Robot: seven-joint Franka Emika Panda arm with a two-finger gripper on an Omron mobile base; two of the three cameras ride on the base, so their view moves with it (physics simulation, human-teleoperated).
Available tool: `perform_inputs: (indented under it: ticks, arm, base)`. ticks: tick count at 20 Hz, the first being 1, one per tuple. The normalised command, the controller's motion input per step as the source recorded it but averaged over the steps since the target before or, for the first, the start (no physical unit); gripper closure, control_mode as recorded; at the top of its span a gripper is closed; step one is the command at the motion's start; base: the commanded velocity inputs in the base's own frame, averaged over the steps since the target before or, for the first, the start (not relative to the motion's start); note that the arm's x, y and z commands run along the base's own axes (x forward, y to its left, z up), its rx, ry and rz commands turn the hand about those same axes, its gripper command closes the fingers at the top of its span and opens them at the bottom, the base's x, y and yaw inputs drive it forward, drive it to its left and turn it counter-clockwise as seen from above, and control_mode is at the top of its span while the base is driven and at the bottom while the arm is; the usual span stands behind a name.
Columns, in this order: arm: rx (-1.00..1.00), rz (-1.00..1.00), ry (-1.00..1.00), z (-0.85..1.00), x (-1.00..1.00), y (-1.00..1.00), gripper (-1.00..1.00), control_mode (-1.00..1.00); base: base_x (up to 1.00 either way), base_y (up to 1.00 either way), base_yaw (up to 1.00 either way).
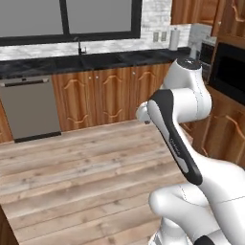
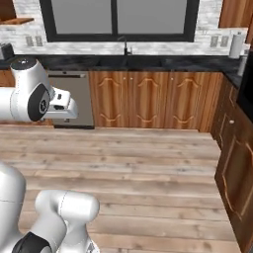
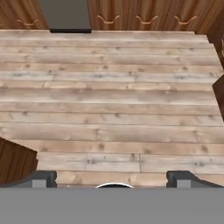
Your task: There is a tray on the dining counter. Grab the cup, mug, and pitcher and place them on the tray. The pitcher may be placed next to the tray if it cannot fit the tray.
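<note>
My gripper point(image 3: 113, 178) is open, its two dark fingertips point(image 3: 43, 177) wide apart with nothing between them, and it looks down at bare plank floor. The arm is folded in front of the base, with the hand point(image 2: 63, 105) held above the floor. The tray, the dining counter, the cup and the mug are out of view. A pale grey upright thing point(image 2: 242, 64) stands at the right end of the back counter, cut off by the frame edge. I cannot tell whether it is the pitcher.
A black-topped back counter point(image 1: 95, 61) carries a sink faucet point(image 1: 79, 47) and a white paper roll point(image 1: 173, 39). A grey dishwasher point(image 1: 29, 107) sits among wood cabinets. Tall cabinets point(image 2: 237, 163) line the right side. Wide plank floor point(image 1: 86, 167) lies between. A dark wooden corner point(image 3: 15, 159) juts in.
</note>
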Motion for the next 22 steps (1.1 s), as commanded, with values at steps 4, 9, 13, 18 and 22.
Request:
perform_inputs:
  ticks: [4, 9, 13, 18, 22]
  arm:
    - [0.00, 0.00, 0.00, 0.00, 0.00, 0.00, -1.00, 1.00]
    - [0.00, 0.00, 0.00, 0.00, 0.00, 0.00, -1.00, 1.00]
    - [0.00, 0.00, 0.00, 0.00, 0.00, 0.00, -1.00, 1.00]
    - [0.00, 0.00, 0.00, 0.00, 0.00, 0.00, -1.00, 1.00]
    - [0.00, 0.00, 0.00, 0.00, 0.00, 0.00, -1.00, 1.00]
  base:
    - [1.00, 0.11, 0.00]
    - [1.00, 0.07, 0.00]
    - [1.00, 0.04, -0.06]
    - [1.00, 0.11, -0.17]
    - [1.00, 0.50, -0.34]
